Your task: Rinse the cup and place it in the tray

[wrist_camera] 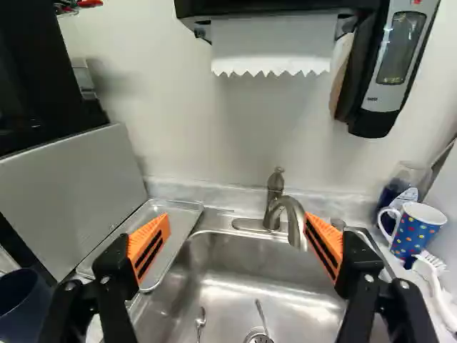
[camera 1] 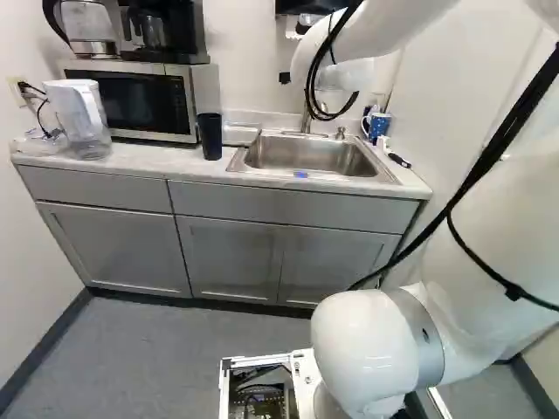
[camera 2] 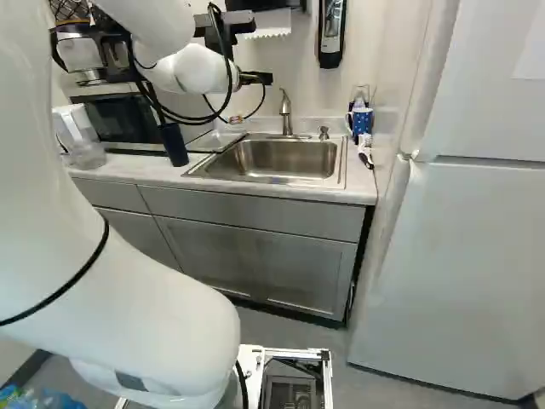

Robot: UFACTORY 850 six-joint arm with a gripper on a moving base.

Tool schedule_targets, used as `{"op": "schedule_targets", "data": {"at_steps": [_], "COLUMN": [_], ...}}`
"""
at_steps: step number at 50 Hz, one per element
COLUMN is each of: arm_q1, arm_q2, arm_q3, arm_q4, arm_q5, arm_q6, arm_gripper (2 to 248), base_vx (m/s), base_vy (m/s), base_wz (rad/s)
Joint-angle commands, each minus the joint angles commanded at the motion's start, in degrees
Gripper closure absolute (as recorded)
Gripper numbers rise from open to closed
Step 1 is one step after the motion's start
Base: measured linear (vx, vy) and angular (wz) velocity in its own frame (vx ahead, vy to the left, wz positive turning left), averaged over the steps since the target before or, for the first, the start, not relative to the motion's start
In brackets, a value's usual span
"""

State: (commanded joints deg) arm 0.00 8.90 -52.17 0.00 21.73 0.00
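Observation:
My gripper (camera 2: 255,77) shows only in part beyond the wrist in the right base view. The wrist view has the gripper (wrist_camera: 237,232) open and empty, its orange-padded fingers spread above the sink. A dark blue cup (wrist_camera: 23,304) stands upright on the counter, outside one finger; the left base view also shows this cup (camera 1: 210,135) by the microwave. Beyond the other finger is a blue mug with coloured dots (wrist_camera: 416,227), beside the sink. The shallow metal tray (wrist_camera: 178,214) lies between microwave and basin, with nothing visible on it.
The faucet (wrist_camera: 289,214) rises behind the sink (camera 1: 310,155), and two spoons lie in the basin. Paper-towel (wrist_camera: 271,39) and soap dispensers (wrist_camera: 393,64) hang above. A microwave (camera 1: 131,100) and pitcher (camera 1: 79,118) stand on the counter; a fridge (camera 2: 468,273) is at the right.

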Motion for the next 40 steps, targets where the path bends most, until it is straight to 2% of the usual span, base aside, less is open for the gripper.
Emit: {"op": "schedule_targets", "data": {"at_steps": [21,40], "arm_q1": [0.0,0.0], "arm_q2": [0.0,0.0], "arm_q3": [0.0,0.0], "arm_q4": [0.0,0.0], "arm_q5": [0.0,0.0], "arm_q6": [0.0,0.0], "arm_gripper": [3,3], "base_vx": [0.096,0.053], "base_vy": [-0.003,-0.001], "base_wz": [0.121,0.007]}}
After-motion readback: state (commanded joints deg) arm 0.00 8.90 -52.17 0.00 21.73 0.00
